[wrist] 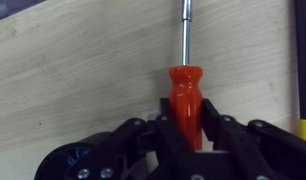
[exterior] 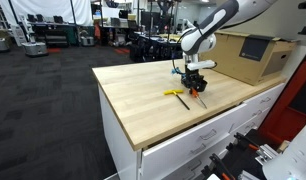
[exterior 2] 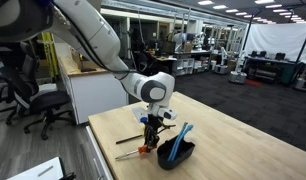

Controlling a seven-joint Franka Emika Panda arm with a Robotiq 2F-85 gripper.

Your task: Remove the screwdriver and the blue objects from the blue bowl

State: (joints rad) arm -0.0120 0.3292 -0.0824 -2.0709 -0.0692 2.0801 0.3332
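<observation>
My gripper [wrist: 186,122] is shut on the orange-red handle of the screwdriver [wrist: 183,82]. Its metal shaft points away over the wooden table top. In an exterior view the gripper [exterior 2: 150,132] holds the screwdriver [exterior 2: 145,149] low at the table, just beside the dark blue bowl [exterior 2: 176,154]. Two light-blue curved pieces [exterior 2: 182,134] stick up out of the bowl. In an exterior view the gripper [exterior: 196,82] hangs over the screwdriver [exterior: 201,100]; the bowl is hidden there.
A yellow-handled tool with a dark shaft [exterior: 175,95] lies on the table [exterior: 143,100] beside the screwdriver; it also shows in an exterior view [exterior 2: 129,140] and at the wrist view's right edge [wrist: 303,60]. A cardboard box [exterior: 248,55] stands behind.
</observation>
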